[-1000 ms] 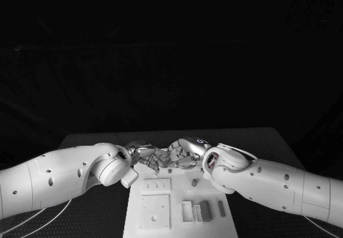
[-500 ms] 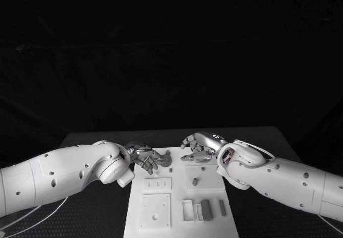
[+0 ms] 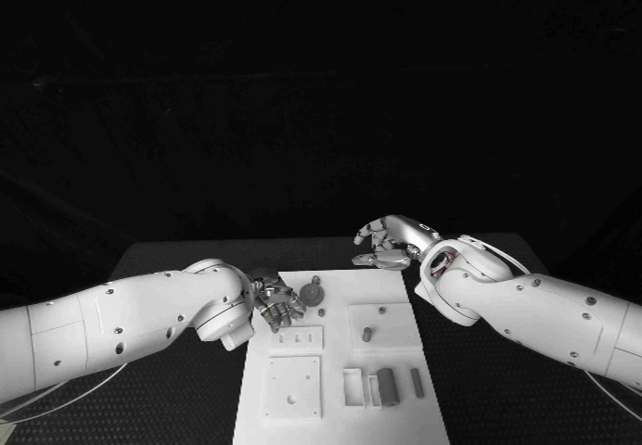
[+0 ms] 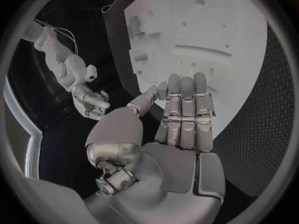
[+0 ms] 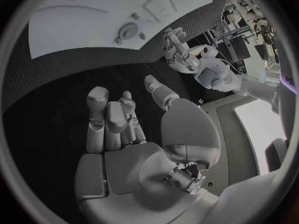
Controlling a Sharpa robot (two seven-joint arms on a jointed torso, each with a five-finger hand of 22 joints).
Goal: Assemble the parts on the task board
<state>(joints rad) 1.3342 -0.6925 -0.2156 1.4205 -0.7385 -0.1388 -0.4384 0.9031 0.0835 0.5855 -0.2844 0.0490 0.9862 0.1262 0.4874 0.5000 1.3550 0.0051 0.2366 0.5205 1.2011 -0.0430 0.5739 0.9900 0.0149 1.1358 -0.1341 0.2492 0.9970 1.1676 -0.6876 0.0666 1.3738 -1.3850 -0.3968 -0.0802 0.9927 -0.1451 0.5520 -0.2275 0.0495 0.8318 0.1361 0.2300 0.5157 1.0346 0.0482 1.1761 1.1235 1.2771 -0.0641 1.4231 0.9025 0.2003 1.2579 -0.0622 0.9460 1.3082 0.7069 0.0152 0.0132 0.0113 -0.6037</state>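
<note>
Task board flanked by left hand and raised right hand.

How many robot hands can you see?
2. The left hand is at the board's left edge, beside a round part. The right hand is beyond the board's far edge, holding nothing.

One task board; two hands; several small grey parts.
</note>
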